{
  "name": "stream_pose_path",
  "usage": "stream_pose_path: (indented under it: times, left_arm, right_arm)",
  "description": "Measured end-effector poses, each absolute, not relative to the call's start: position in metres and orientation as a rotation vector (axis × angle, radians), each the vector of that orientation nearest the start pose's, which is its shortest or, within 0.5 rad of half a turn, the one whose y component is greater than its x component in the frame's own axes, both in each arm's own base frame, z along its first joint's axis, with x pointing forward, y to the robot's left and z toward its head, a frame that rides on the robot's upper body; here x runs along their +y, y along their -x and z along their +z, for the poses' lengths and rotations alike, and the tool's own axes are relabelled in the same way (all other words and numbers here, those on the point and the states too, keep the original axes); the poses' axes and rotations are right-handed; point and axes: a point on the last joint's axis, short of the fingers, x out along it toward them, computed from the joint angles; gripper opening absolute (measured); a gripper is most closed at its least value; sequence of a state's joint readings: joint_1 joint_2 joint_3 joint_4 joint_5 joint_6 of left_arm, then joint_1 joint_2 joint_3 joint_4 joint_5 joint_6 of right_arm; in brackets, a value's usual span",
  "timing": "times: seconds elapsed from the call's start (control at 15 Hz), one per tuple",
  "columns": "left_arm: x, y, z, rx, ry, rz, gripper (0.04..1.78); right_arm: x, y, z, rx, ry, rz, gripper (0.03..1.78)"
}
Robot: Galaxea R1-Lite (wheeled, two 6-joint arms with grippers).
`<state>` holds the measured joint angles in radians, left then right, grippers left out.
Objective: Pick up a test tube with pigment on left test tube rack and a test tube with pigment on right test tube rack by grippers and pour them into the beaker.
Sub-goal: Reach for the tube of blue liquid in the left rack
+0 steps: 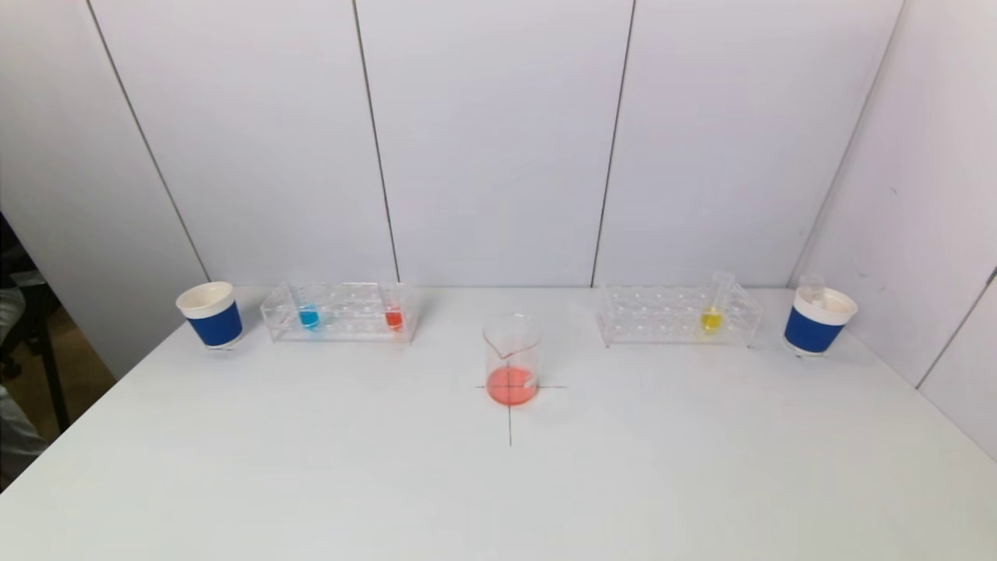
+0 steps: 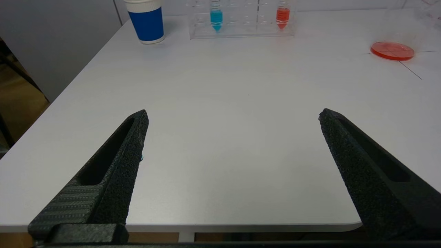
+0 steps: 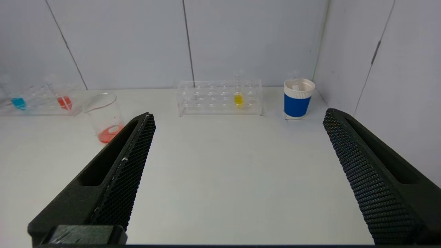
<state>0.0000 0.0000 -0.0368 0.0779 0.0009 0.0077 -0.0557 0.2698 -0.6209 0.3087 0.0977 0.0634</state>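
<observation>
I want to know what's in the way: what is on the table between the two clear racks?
In the head view, only the beaker with red liquid stands between the left rack and right rack, a bit nearer the robot.

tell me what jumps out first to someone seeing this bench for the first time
The beaker at the table's centre, standing on a drawn cross with red-orange liquid in its bottom, draws the eye first. Behind it on the robot's left a clear rack holds a blue tube and a red tube; the rack on the right holds one yellow tube. A blue paper cup stands outside each rack.
</observation>
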Motion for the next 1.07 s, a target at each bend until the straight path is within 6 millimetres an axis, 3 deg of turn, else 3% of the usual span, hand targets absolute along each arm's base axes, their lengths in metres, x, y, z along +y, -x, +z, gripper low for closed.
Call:
stream_pose_path:
  times: [0.27, 0.53, 0.73, 1.07]
  left_arm:
    - [0.000, 0.026, 0.078, 0.041, -0.008, 0.001, 1.73]
    - [0.000, 0.026, 0.078, 0.041, -0.008, 0.001, 1.73]
    - [0.000, 0.026, 0.078, 0.041, -0.008, 0.001, 1.73]
    - [0.000, 0.026, 0.078, 0.040, -0.007, 0.002, 1.73]
  right_arm:
    - [0.000, 0.070, 0.211, -0.022, -0.075, 0.066, 1.77]
    - [0.000, 0.080, 0.180, -0.053, -0.068, 0.050, 1.77]
    - [-0.001, 0.071, 0.155, -0.056, -0.068, -0.007, 1.77]
    - [-0.001, 0.039, 0.117, -0.113, -0.061, -0.020, 1.77]
